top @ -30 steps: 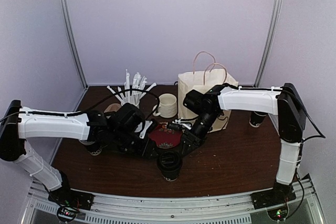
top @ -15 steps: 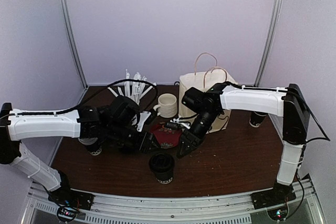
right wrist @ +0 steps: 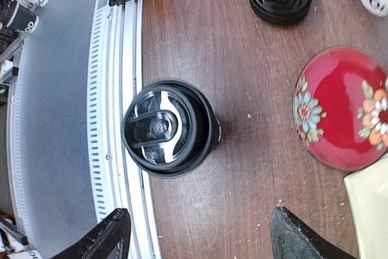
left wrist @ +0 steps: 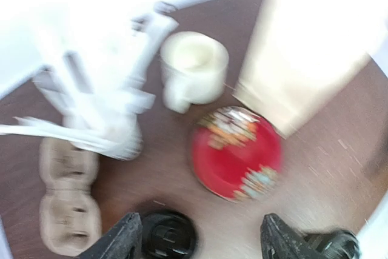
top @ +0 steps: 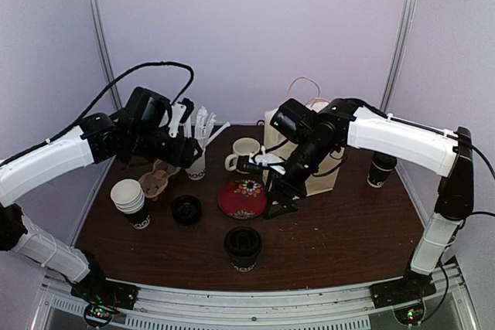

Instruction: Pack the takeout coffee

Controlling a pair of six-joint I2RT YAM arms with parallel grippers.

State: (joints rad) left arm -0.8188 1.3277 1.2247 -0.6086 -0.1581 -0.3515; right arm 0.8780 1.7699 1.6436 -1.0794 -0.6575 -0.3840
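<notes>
Presently the left tool (left wrist: 200, 228) is hanging wide open, gripping nothing. A black lidded paper cup (top: 243, 246) is standing near-centre on the brown worktop (top: 348, 237), with the right tool (right wrist: 199, 219) gaping empty above and just beside it. Beyond the cream handled paper bag (top: 326, 179), a second such cup (top: 381, 169) is standing. The pick-up looks pending, so the next move means lowering around the centre cup and closing gently.

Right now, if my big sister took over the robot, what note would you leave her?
Left tool: open, empty, held high.
Right tool: open, empty, hanging near the front coffee cup.
Cups: the front coffee cup has its lid on and stands closest to the robot. The second cup stands right of the paper bag.
Done: nothing packed yet.
Left: put both cups into the bag.
</notes>
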